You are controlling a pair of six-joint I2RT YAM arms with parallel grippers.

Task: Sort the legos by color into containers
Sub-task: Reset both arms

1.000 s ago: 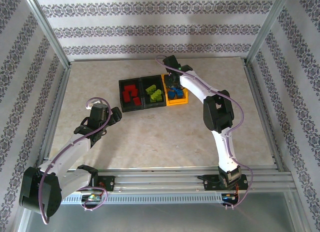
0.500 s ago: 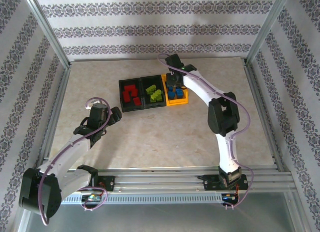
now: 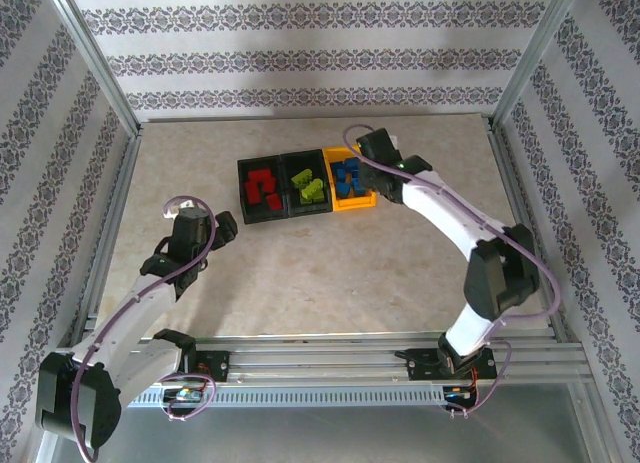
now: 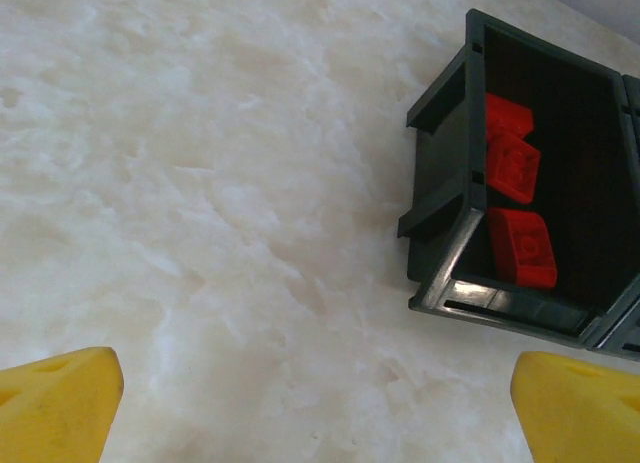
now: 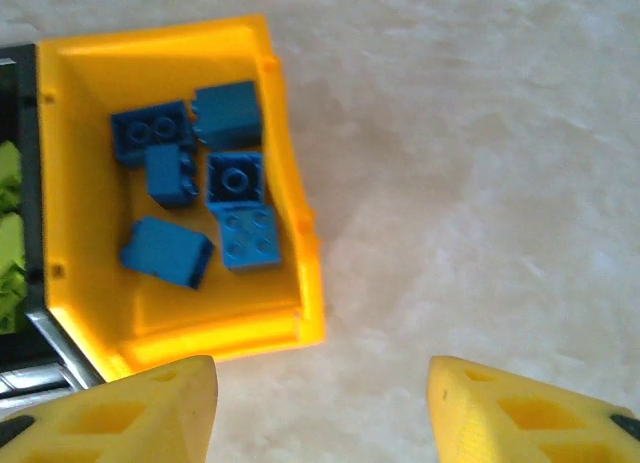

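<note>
I'm looking into a cell walled in striped, patterned wallpaper [image 3: 300, 58] and framed with aluminium rails [image 3: 95, 73]. A pale marbled tabletop [image 3: 300, 273] lies under everything.

My left arm [image 3: 140, 298] reaches in from the near-left corner and ends over bare tabletop, well apart from the containers [image 3: 282, 211]. The left gripper [image 4: 320, 413] has its jaws spread wide with nothing between them.

My right arm [image 3: 450, 218] arcs from its near-right base up to the right end of the row. There the right gripper [image 5: 320, 413] hangs just beside the near right corner of the yellow-orange bin [image 5: 295, 243]. Its jaws are apart and empty, with marbled surface showing between them.

The three containers stand joined in a row on the far half of the tabletop:
- **Left black bin [image 4: 445, 213]:** holds the red legos [image 4: 515, 208]; I count three from the left wrist.
- **Middle black bin [image 3: 308, 210]:** holds the lime green legos [image 3: 310, 189], which are too small from above to count.
- **Yellow-orange bin, on the right:** holds the blue legos [image 5: 235, 178]. There are six of them, lying loosely against one another, some stud-side up and some tipped over.
</note>
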